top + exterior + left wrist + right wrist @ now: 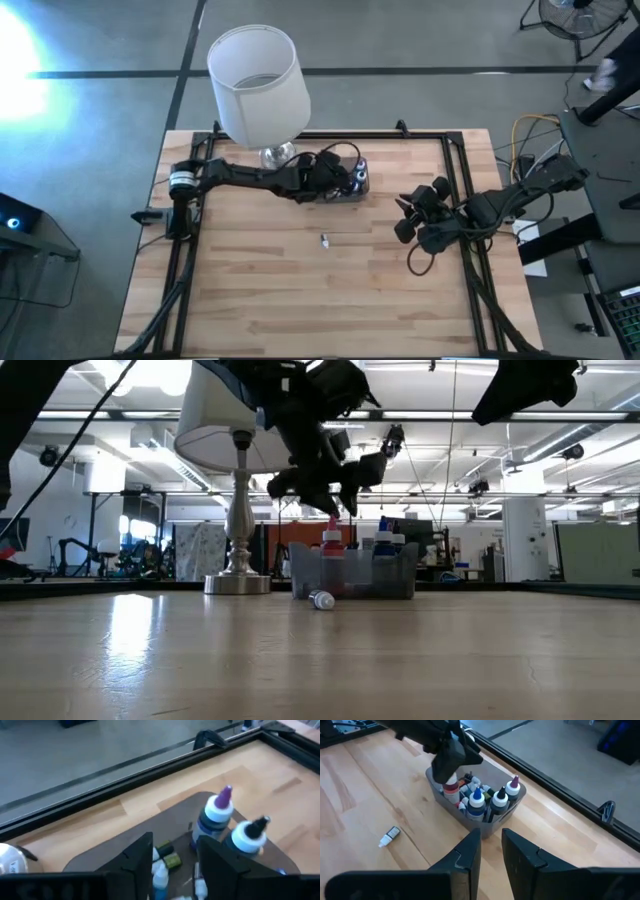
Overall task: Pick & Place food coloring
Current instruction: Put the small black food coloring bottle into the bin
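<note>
Over the grey box (352,186), left pincer (175,862) apart, empty; loose food coloring bottle (389,836) flat on the table (260,290).

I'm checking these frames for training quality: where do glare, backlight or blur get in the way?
High view: strong glare in the upper left floor corner; the table is evenly lit. Low view: bright ceiling lights backlight the left gripper into a silhouette, and sheen lies on the wood near the lamp. Left wrist view: soft focus, the bottles in the grey box look smeared.
</note>
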